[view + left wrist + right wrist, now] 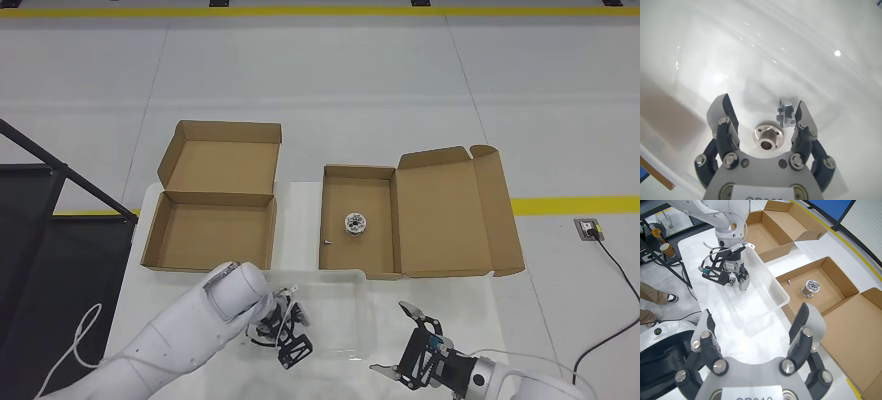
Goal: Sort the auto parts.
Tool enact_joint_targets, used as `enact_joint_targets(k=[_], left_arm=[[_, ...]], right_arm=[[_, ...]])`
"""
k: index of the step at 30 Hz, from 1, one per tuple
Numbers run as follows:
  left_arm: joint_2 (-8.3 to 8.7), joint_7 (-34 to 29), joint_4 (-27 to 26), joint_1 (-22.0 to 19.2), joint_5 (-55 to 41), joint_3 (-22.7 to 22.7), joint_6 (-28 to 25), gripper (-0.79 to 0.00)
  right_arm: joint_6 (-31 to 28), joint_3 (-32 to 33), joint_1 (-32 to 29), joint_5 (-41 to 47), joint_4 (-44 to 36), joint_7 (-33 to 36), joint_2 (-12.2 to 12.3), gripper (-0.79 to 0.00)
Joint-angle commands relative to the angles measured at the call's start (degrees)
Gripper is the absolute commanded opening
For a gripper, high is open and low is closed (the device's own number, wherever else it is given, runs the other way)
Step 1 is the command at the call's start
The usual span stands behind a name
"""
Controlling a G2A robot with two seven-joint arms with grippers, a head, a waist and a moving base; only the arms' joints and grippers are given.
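Note:
A clear plastic bin [345,285] stands on the white table before two open cardboard boxes. My left gripper [762,100] hangs open inside the bin, its fingers either side of a brass-coloured flanged bushing [768,137] lying on the bin floor. A silver bracket [784,114] lies right beside one finger [802,115]. From above, the left gripper [280,325] is in the bin's left part. The right box [829,262] holds a round metal part [811,288] and a small bolt [789,282]. My right gripper [756,310] is open and holds nothing, near the bin's right end.
The left box [210,235] holds nothing. A black cart [668,239] with a paper cup [668,249] and a bottle [657,234] stands beside the table's left end. A person's legs [657,294] are beyond that end. The right box's lid [445,215] lies flat.

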Motion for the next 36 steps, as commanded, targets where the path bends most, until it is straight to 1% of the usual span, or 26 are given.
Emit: enact_joint_targets(k=[1,2,3,4,5,6,8,10,11,13,15,19,20,24,28,32,36], left_arm=[[-0.21,0.5,0.6,-0.4,-0.2,0.6,0.0,-0.12],[-0.31,0.7,0.9,-0.5,-0.2,1.0,0.1,-0.139],[-0.4,0.8,1.1,-0.7,-0.2,1.3,0.1,-0.225],[-0.5,0.9,1.3,-0.8,-0.2,1.6,0.1,-0.385],[-0.59,1.0,1.5,-1.0,-0.3,1.8,0.1,-0.428],[-0.67,1.0,1.6,-1.1,-0.5,2.0,0.1,-0.459],[-0.83,0.8,1.9,-1.4,-0.7,2.3,0.1,-0.493],[-0.94,0.6,2.1,-1.6,-0.8,2.6,0.0,-0.582],[-0.99,0.6,2.2,-1.7,-0.9,2.8,-0.1,-0.594],[-1.03,0.5,2.2,-2.0,-1.0,3.1,-0.2,-0.643],[-1.0,0.5,2.2,-2.3,-1.0,3.3,-0.3,-0.662],[-0.74,0.5,1.7,-2.8,-1.4,3.3,-0.4,-0.773],[-0.62,0.5,1.4,-2.8,-1.8,3.1,-0.2,-0.785],[0.37,0.2,-0.7,-2.8,-3.3,1.5,0.3,-0.785],[2.4,-0.2,-5.4,-2.1,-4.8,-1.6,0.5,-0.785],[5.37,-3.2,-14.3,0.1,-3.9,-5.4,-2.2,-0.785],[8.98,-7.9,-25.0,4.4,-2.3,-10.6,-5.7,-0.785]], right_arm=[[0.0,0.0,0.0,0.0,0.0,0.0,0.0,0.0],[0.0,0.0,0.0,0.0,0.0,0.0,0.0,0.0],[0.0,0.0,0.0,0.0,0.0,0.0,0.0,0.0],[0.0,0.0,0.0,0.0,0.0,0.0,0.0,0.0],[0.0,0.0,0.0,0.0,0.0,0.0,0.0,0.0],[0.0,0.0,0.0,0.0,0.0,0.0,0.0,0.0],[0.0,0.0,0.0,0.0,0.0,0.0,0.0,0.0],[0.0,0.0,0.0,0.0,0.0,0.0,0.0,0.0],[0.0,0.0,0.0,0.0,0.0,0.0,0.0,0.0],[0.0,0.0,0.0,0.0,0.0,0.0,0.0,0.0],[0.0,0.0,0.0,0.0,0.0,0.0,0.0,0.0],[0.0,0.0,0.0,0.0,0.0,0.0,0.0,0.0],[0.0,0.0,0.0,0.0,0.0,0.0,0.0,0.0],[0.0,0.0,0.0,0.0,0.0,0.0,0.0,0.0],[0.0,0.0,0.0,0.0,0.0,0.0,0.0,0.0],[0.0,0.0,0.0,0.0,0.0,0.0,0.0,0.0],[0.0,0.0,0.0,0.0,0.0,0.0,0.0,0.0]])
